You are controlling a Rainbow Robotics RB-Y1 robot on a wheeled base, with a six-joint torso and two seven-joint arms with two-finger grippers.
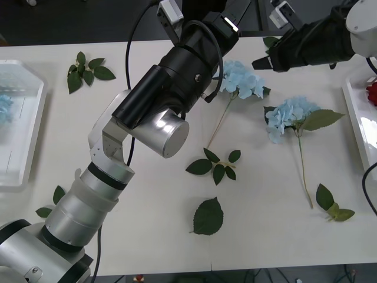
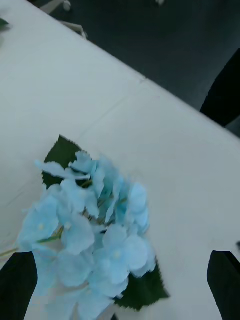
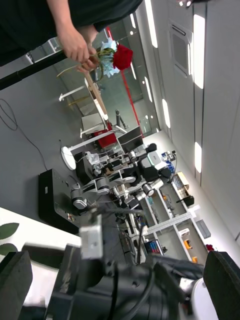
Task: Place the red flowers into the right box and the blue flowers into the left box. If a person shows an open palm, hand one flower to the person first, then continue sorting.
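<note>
Left gripper (image 3: 120,280) raised at the far edge, fingers spread; right gripper (image 2: 120,285) low, fingers spread.

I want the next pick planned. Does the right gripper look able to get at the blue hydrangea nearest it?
Probably yes. The right gripper is open just above that blue flower, which lies free on the table. The left arm sits close beside it.
</note>
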